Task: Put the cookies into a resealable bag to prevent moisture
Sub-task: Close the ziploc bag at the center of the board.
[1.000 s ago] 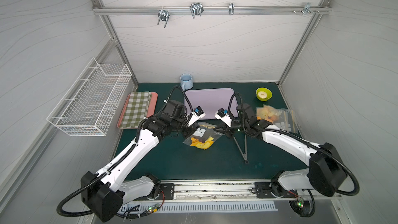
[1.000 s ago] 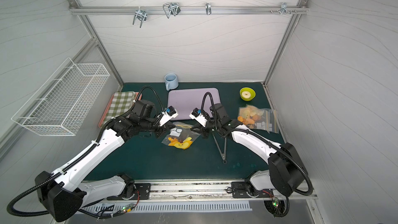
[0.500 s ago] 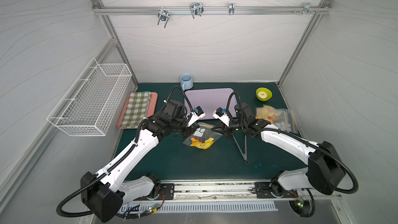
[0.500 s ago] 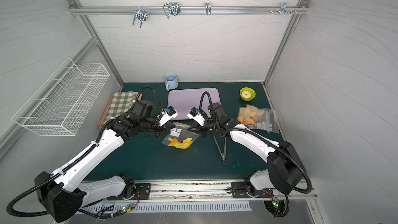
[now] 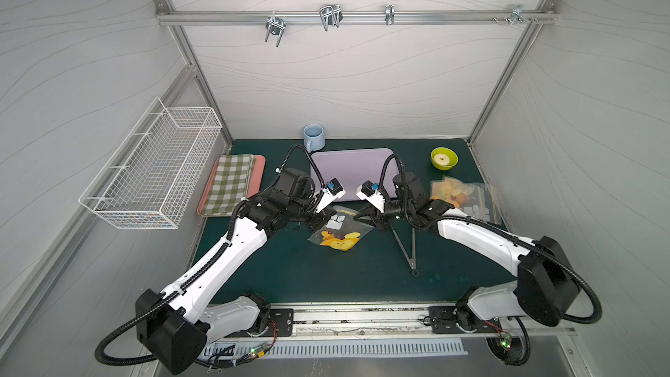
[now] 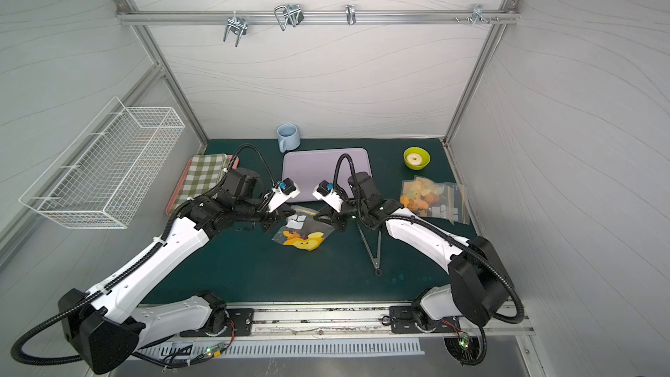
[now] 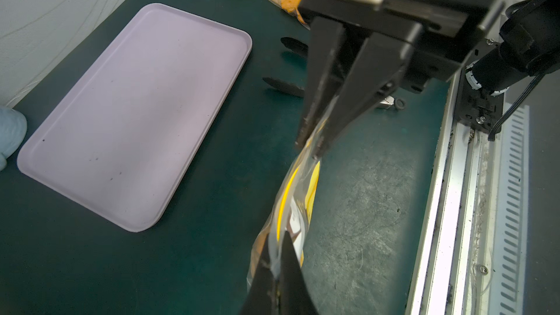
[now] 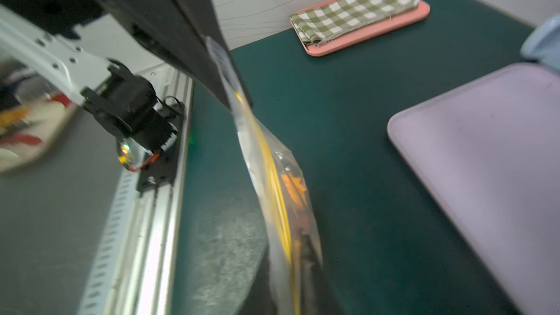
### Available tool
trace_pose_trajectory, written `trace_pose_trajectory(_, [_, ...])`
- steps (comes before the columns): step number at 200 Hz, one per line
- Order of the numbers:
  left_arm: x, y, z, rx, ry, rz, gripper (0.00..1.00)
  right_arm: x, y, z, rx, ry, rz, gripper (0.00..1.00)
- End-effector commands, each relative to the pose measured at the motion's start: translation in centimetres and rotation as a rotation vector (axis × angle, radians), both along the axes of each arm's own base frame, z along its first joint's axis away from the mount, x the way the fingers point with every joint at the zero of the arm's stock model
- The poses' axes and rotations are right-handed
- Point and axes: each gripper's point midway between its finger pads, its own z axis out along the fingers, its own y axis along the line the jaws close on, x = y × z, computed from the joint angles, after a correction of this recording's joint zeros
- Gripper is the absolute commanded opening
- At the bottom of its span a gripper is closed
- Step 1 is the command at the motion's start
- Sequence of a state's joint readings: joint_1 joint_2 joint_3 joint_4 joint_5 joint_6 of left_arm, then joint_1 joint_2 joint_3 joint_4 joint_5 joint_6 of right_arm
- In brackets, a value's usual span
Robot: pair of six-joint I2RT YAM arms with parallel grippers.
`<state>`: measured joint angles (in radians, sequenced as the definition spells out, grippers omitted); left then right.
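A clear resealable bag [image 5: 342, 227] [image 6: 304, 227] with a yellow zip line hangs stretched between both grippers just above the green mat. Orange figures are printed on its lower part, beside a yellow print. My left gripper [image 5: 321, 220] [image 7: 277, 257] is shut on one end of the bag's top edge. At the other end my right gripper [image 5: 364, 216] [image 7: 315, 144] pinches the edge shut. In the right wrist view the bag [image 8: 272, 159] runs off to the left gripper; the right jaws are blurred.
Metal tongs [image 5: 406, 244] lie on the mat right of the bag. A second bag with orange prints [image 5: 462, 197] lies at the right. Behind are a purple tray [image 5: 351, 170], a green bowl [image 5: 444, 158], a blue mug [image 5: 313, 136] and a checked cloth [image 5: 232, 186].
My right gripper has shifted slightly left along the bag's top edge. The left arm and the bag have hardly moved.
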<state>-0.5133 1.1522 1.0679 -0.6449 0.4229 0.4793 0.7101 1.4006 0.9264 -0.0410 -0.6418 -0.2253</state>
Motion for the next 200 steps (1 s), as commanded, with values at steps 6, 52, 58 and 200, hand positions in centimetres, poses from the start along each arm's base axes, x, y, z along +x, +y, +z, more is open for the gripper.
trace_pose_trajectory(6, [0.1,-0.6,1.4,-0.034,-0.054,-0.033,0.0,0.0,1.0,1.4,0.039,-0.029,0.034,0.2])
trace_pose_trajectory(52, [0.0,-0.6,1.5,-0.039,-0.054,-0.035,0.0,-0.1,1.7,1.9,0.052,-0.027,0.052,0.2])
trace_pose_trajectory(58, [0.0,-0.6,1.4,-0.038,-0.053,-0.035,0.0,-0.2,1.8,2.0,0.056,-0.028,0.053,0.22])
trace_pose_trajectory(200, [-0.3,-0.8,1.6,-0.05,-0.05,-0.05,0.0,-0.5,3.1,3.3,0.109,-0.007,0.1,0.02])
